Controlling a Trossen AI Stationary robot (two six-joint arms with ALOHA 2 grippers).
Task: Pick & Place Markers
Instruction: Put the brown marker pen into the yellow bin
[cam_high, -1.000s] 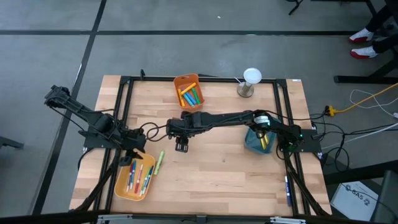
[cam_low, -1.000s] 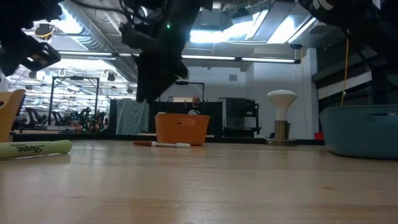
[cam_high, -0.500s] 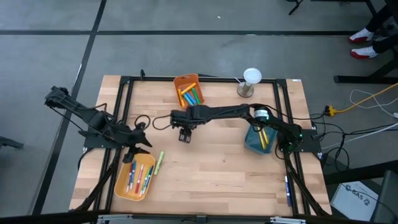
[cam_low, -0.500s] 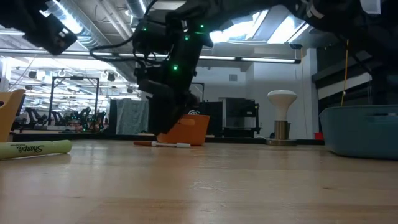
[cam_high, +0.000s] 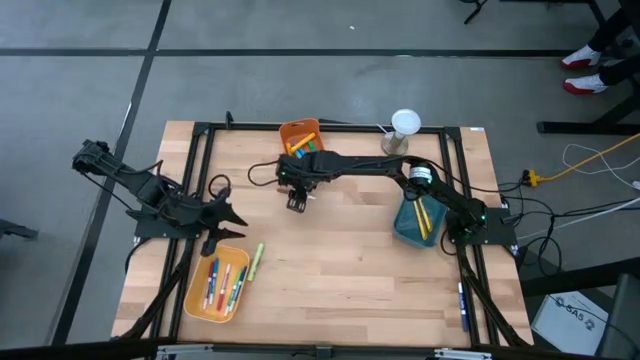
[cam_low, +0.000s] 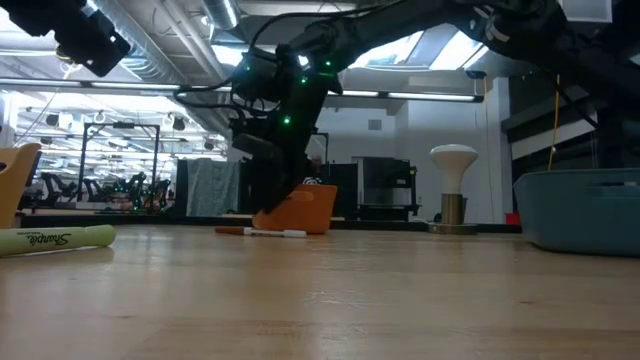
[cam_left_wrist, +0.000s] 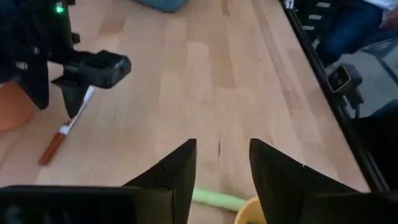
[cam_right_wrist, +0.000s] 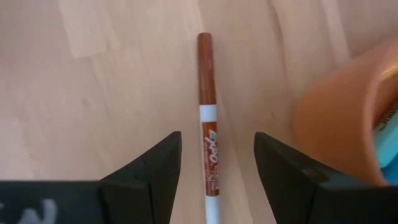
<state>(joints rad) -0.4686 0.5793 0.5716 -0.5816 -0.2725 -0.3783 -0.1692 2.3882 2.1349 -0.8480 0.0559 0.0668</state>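
A brown-capped, white-barrelled Expo marker (cam_right_wrist: 208, 124) lies flat on the table beside the orange bin (cam_right_wrist: 348, 118). My right gripper (cam_right_wrist: 214, 180) hovers open above it, one finger on each side, pointing down; the high view shows this gripper (cam_high: 297, 202) by the far orange bin (cam_high: 303, 145), which holds several markers. My left gripper (cam_left_wrist: 221, 180) is open and empty, raised over the table's left part (cam_high: 225, 215). A green Sharpie marker (cam_high: 256, 262) lies on the wood beside the yellow bin (cam_high: 192, 300), which also holds several markers.
A teal bin (cam_high: 405, 228) with a yellow marker stands on the right side. A white-topped lamp-like stand (cam_high: 403, 130) sits at the far edge. Black frame rails (cam_high: 205, 180) run along the table's sides. Bare wood (cam_high: 340, 270) spreads across the middle and near part.
My right gripper has moved toward the table's far edge, from the middle to over the brown marker by the orange bin, and has come lower. My left gripper has risen and drawn back from the yellow bin toward the far edge.
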